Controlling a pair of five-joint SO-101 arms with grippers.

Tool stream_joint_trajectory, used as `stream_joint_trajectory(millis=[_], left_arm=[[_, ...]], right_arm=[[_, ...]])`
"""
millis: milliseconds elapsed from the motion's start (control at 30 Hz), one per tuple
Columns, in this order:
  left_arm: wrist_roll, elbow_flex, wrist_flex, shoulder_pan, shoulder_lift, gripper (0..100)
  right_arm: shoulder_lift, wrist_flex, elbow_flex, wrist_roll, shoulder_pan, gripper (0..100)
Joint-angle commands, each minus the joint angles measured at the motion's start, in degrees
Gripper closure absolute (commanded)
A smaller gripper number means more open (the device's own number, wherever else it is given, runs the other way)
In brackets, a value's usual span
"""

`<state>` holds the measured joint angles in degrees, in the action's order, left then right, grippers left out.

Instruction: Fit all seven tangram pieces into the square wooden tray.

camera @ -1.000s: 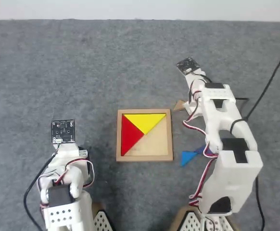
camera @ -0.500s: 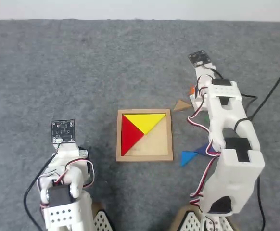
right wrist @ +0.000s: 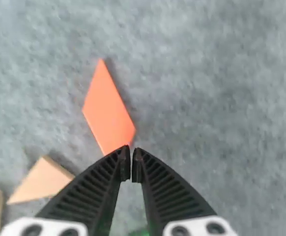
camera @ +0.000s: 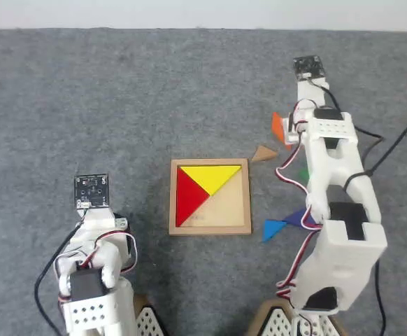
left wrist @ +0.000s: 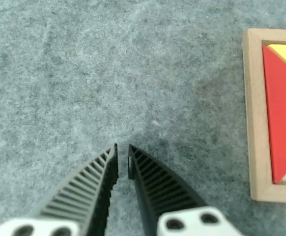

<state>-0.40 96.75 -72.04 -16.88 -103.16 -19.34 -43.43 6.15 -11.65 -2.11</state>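
Grey carpeted table (camera: 119, 91) is carrying the whole setup.

Right arm (camera: 336, 210) is stretching far out over the table, past the tray's right side. Left arm (camera: 95, 266) is sitting folded back near its base, to the left of the tray.

Square wooden tray (camera: 210, 230) is lying flat near the table's middle, between the two arms; its edge is also showing in the left wrist view (left wrist: 255, 123). The large red triangle (camera: 187, 196) is filling its left part and the large yellow triangle (camera: 210, 175) its far part, the two meeting along one edge. The rest of the tray floor is showing bare wood.

Orange parallelogram (right wrist: 106, 110) is lying on the carpet well beyond the tray's far right corner. Right gripper (right wrist: 131, 156) is hanging with its tips pressed together right at that piece's nearest corner; contact cannot be told.

Left gripper (left wrist: 123, 157) is hovering over bare carpet, its tips all but together, pinching nothing.

Tan triangle (camera: 263, 153) is lying just off the tray's far right corner. Blue triangle (camera: 273, 227) is lying just right of the tray's near corner, with a darker blue piece (camera: 296, 217) beside it, partly under the right arm. A bit of a green piece (camera: 303, 173) is peeking out beneath that arm.
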Motion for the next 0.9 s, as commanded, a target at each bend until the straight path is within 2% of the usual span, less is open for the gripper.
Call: stream_joint_trajectory(millis=[0,167,333,433,567,867], left_arm=[[-0.26,-0.31,-0.18,0.35,-1.05,96],[-0.26,-0.31,-0.18,0.35,-1.05,96],[-0.26,-0.31,-0.18,0.35,-1.05,96],[-0.26,-0.31,-0.18,0.35,-1.05,96],[-0.26,-0.31,-0.18,0.35,-1.05,96],[-0.26,-0.31,-0.18,0.35,-1.05,96]], right_arm=[[-1.27,2.68,-5.89,-1.23,-3.56,96.0],[-12.44,-3.38,-17.67,-2.55,-4.79,95.8],[-23.34,-15.43,-33.85,-2.11,1.01,96.1],[-27.82,-19.12,-40.62,-0.62,5.14,96.1],[-30.2,-21.41,-43.25,-0.53,8.31,96.1],[-30.29,-24.4,-43.16,-0.88,9.54,96.3]])
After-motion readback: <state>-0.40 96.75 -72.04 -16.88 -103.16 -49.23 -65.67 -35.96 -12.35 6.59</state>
